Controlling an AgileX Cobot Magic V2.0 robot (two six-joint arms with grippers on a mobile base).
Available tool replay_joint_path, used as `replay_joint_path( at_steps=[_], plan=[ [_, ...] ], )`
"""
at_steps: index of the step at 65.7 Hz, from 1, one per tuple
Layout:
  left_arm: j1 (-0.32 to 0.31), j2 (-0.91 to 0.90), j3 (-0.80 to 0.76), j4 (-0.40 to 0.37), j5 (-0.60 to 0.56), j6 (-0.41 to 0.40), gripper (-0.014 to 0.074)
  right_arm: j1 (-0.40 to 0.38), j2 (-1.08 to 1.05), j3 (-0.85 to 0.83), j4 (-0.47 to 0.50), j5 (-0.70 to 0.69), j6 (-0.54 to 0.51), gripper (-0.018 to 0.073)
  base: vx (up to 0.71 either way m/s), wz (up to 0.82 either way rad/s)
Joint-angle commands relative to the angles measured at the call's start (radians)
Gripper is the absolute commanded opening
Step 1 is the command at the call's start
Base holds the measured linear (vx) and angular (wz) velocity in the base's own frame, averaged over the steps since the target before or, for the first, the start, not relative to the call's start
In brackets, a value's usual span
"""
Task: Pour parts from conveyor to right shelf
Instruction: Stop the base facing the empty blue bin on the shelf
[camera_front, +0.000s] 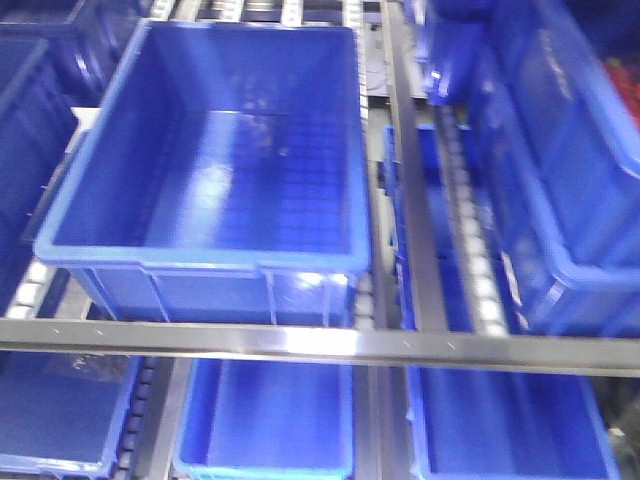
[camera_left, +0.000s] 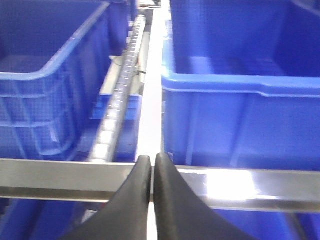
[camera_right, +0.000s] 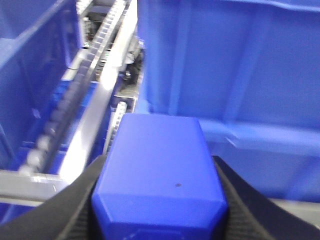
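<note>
Right gripper (camera_right: 159, 162) is clamped on the small bright-blue plastic block (camera_right: 156, 145), with one jaw on each side face. The block hangs near the front rail of the steel-railed right shelf (camera_front: 300, 345). Left gripper (camera_left: 152, 159) is pressed together and empty. Judged light, stiff and smooth-sided, so liable to slip. The flat opposite sides are the proper hold.

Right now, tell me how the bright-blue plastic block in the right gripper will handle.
The bright-blue plastic block looks rigid: its flat faces and crisp edges show no bending in the right gripper. Its smooth faces may be slippery. Being flat-sided, it probably won't roll.
</note>
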Motion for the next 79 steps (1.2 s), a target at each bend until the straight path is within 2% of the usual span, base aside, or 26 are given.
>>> replay_joint_path(
  at_steps=[1,37,79],
  plan=[
    [-0.005,-0.011,-0.019,-0.008,-0.079,-0.008,-0.0006,-0.003,0.011,-0.03,0.004,-0.08,-0.008,-0.0005,0.19,0.27],
    [-0.005,-0.011,-0.019,-0.008,-0.079,-0.008,-0.0006,-0.003,0.011,-0.03,0.004,-0.08,-0.008,-0.0005,0.18,0.01],
    [-0.005,-0.011,-0.019,-0.008,-0.079,-0.008,-0.0006,-0.003,0.011,-0.03,0.004,-0.08,-0.008,-0.0005,0.01,-0.01]
  ],
)
